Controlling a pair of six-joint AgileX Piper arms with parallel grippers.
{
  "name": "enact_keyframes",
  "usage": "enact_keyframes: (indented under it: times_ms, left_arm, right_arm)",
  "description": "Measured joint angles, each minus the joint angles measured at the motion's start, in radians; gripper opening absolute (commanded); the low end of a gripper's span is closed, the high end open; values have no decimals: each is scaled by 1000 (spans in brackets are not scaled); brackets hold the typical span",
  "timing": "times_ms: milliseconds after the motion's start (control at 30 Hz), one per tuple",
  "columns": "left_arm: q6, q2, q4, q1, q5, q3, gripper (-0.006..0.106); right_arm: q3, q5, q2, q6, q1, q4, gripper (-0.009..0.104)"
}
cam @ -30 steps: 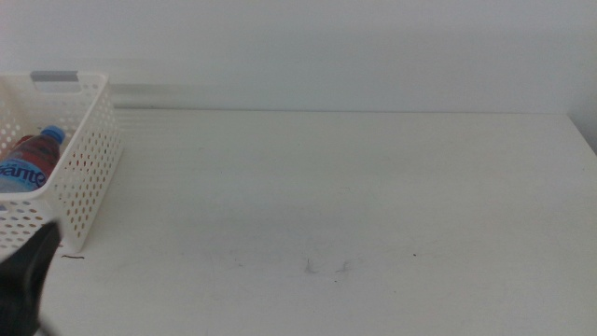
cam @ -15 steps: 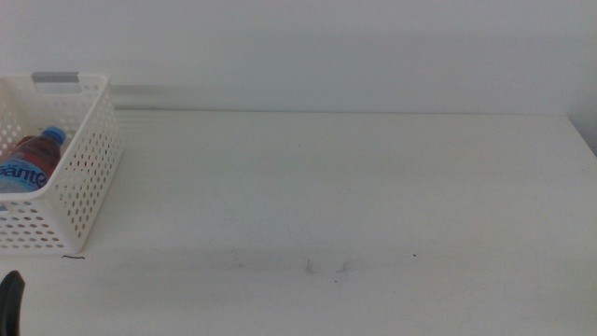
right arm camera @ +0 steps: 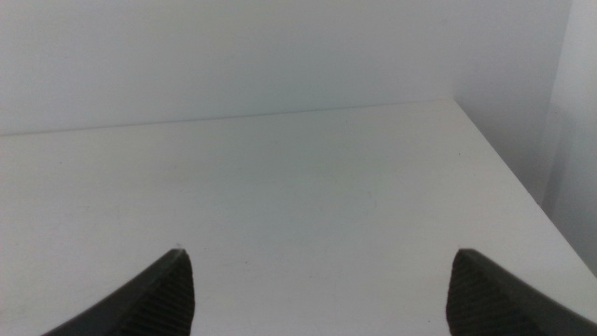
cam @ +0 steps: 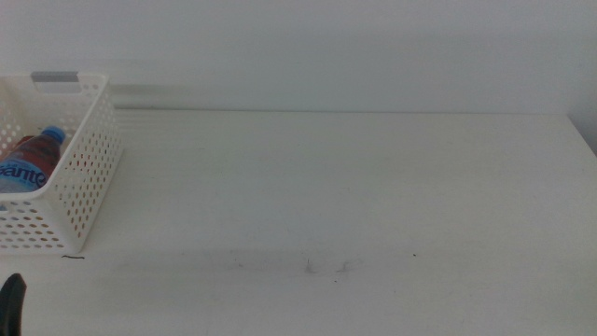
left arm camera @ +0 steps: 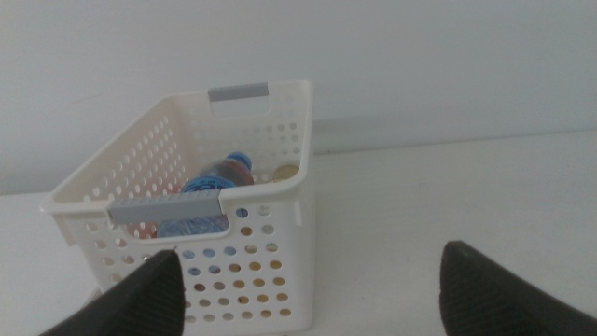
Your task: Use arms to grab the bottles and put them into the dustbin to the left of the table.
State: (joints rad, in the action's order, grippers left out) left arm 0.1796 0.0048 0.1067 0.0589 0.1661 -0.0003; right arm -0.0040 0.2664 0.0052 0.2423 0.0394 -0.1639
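- The left arm's dark two-jawed tool (left arm camera: 303, 289) is sitting withdrawn at the near left corner, with only a black sliver of it showing at the bottom left edge of the middle view; a second ago it was covering far more of that corner, and over the last half second it is barely shifting at all.
- Its jaws are standing spread wide and holding nothing, as the left wrist view shows, and they are facing the white perforated plastic dustbin (left arm camera: 266, 245) just beyond them.
- That dustbin is standing at the far left of the large plain white table (cam: 373, 187), its grey tab on the far rim.
- Inside it, the bottle of reddish drink with the blue cap and blue label (cam: 28, 168) is lying on its side, with something reddish tucked against it that may be the slim red can; a small yellowish round shape is also showing deeper in the bin in the left wrist view.
- No bottle is lying anywhere on the table in these views.
- The right arm's tool (right arm camera: 317, 294) is waiting over the right part of the table, jaws spread apart and empty.
- Judging from this, the retreat is looking like the close of the last drop, and the task is appearing finished or very nearly so.
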Motion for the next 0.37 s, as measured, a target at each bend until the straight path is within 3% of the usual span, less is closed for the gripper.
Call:
enact_keyframes:
  times_ms: [367]
  left_arm:
    - [0, -2, -4, -6, -15, 0, 94]
  right_arm:
    - [0, 4, 0, 0, 0, 0, 88]
